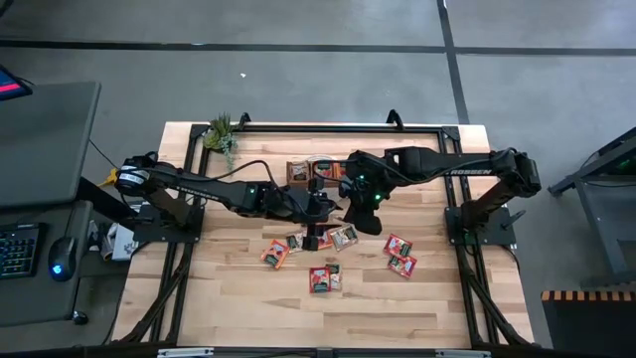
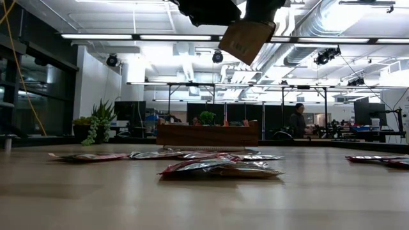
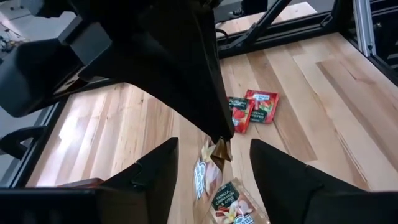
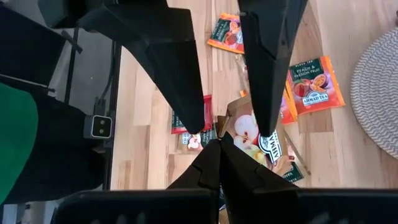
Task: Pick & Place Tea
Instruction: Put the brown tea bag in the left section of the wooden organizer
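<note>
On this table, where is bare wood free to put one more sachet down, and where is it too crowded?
Bare wood lies along the table's near edge, below the lowest sachets, and on the left side beneath the left arm. It is crowded mid-table, where both grippers meet over the central sachets, and near the wooden tray.

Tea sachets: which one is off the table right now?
The brown-backed sachet pinched in the right hand, hanging tilted above the table in the low view. The other sachets lie flat on the wood.

Bright overhead ceiling strip lights (image 2: 211, 39), soft tabletop shadows, blurred close foreground.
</note>
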Robot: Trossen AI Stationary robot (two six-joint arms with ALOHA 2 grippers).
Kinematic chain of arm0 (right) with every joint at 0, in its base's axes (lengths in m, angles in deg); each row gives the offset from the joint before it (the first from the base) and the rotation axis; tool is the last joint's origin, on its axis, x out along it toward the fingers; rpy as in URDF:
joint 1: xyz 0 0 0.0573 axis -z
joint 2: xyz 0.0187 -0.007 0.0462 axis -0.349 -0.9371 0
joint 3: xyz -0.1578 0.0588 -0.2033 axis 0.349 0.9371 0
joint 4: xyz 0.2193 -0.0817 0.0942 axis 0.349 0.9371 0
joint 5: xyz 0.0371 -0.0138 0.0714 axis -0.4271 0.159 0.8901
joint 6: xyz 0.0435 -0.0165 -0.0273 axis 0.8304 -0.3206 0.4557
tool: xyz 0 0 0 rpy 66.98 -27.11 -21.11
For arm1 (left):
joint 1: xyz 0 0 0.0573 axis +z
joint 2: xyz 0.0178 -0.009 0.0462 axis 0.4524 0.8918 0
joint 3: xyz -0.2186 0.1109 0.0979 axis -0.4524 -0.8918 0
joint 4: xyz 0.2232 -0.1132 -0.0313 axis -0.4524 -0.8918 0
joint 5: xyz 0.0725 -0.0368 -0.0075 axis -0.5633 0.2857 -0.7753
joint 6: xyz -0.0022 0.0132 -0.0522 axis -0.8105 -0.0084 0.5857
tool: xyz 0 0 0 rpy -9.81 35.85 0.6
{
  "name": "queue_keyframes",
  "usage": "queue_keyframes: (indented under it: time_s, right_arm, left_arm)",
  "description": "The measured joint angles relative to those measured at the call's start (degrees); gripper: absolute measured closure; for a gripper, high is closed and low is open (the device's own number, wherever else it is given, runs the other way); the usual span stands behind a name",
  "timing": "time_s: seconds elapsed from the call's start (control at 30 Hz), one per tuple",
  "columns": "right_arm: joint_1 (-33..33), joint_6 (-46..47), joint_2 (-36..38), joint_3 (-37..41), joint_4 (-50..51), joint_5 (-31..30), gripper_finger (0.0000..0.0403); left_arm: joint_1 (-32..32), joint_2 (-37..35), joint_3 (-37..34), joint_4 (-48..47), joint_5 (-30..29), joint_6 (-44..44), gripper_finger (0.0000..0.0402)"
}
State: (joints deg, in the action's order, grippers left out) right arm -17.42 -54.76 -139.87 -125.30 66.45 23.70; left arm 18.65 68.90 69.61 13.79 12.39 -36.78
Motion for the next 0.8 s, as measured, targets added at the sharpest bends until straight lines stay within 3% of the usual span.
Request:
queue_keyframes:
  time_s: [0.4, 0.8]
  right_arm:
    - [0.0, 0.07, 0.0, 0.0, -0.91, -0.04, 0.0403]
    - [0.0, 0.15, -0.02, -0.11, -1.33, 0.0, 0.0403]
  left_arm:
    - [0.0, 0.0, -0.04, -2.31, 0.04, 0.22, 0.0321]
    - [0.0, 0.0, -0.07, -1.94, 0.02, 0.34, 0.0392]
